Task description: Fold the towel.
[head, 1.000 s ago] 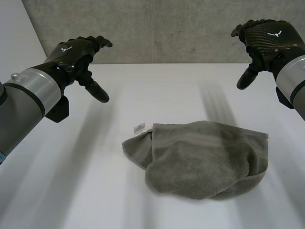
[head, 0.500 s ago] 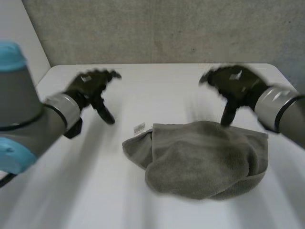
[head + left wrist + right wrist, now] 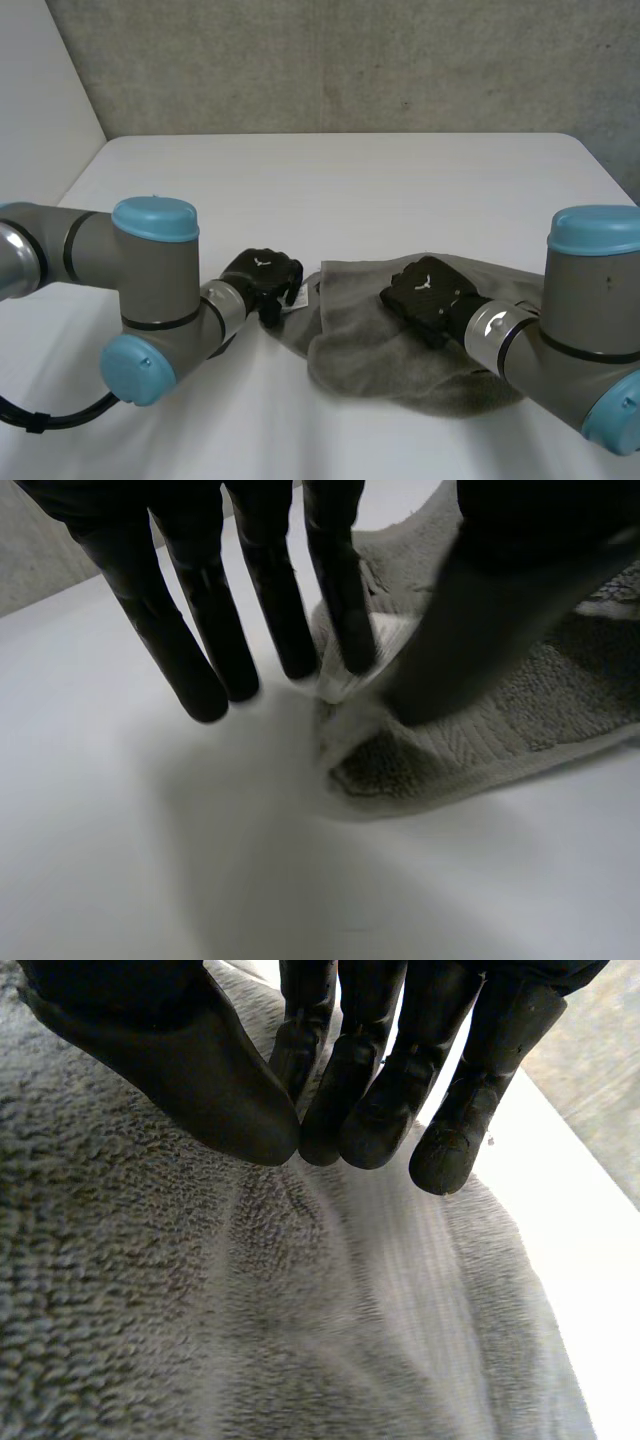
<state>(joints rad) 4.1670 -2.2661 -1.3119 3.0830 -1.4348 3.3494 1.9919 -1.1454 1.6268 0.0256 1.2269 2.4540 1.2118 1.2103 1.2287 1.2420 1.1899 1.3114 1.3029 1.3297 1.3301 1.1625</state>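
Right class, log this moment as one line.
left hand: pinches towel at label corner | right hand: pinches towel middle | towel: crumpled on table

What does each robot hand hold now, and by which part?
Left robot hand pinches the towel at its labelled corner; right robot hand seems to pinch its middle.

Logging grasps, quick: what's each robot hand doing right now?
Left robot hand: closed, pinching the towel at a corner.
Right robot hand: on the towel's middle; grip cannot be told.
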